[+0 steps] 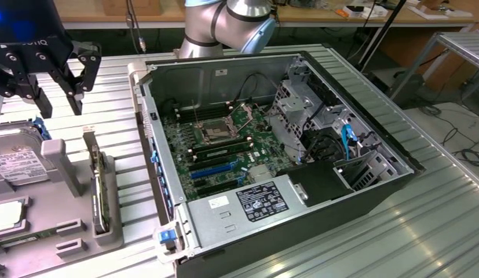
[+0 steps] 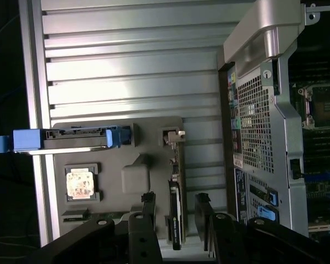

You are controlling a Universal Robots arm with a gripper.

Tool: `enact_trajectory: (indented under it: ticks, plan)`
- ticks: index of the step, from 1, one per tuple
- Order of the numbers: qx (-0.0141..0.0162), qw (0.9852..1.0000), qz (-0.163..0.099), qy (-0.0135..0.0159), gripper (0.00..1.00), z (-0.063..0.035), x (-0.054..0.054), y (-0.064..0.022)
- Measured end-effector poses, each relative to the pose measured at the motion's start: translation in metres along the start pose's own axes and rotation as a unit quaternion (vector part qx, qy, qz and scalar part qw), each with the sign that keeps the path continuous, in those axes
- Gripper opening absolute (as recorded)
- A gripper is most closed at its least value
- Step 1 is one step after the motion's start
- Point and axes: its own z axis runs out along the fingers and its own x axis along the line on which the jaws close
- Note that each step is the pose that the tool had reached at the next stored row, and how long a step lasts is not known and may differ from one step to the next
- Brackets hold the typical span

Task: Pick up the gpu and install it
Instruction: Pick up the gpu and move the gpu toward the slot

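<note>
The gpu (image 1: 98,191) is a thin card standing on its edge in a slot of the grey holder tray (image 1: 73,243), at the exterior view's left. My gripper (image 1: 60,105) hangs open well above it, nothing between its black fingers. In the wrist view the gpu (image 2: 176,187) lies in line with the gap of the gripper (image 2: 175,197), with one finger on either side and both apart from it. Its silver bracket end (image 2: 172,136) points away from the gripper.
The open computer case (image 1: 355,191) lies beside the tray, its motherboard (image 1: 223,139) exposed; its rear panel (image 2: 258,126) stands close to the gpu. The tray (image 2: 135,176) also holds a hard drive with blue rails (image 2: 66,138) and a processor chip (image 2: 80,183). Everything rests on a ribbed metal table (image 1: 424,231).
</note>
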Motion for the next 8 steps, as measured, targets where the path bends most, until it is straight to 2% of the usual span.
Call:
enact_trajectory:
  ticks: [8]
  plan:
    - [0.0, 1.0, 0.0, 0.0, 0.42, 0.0, 0.0, 0.0]
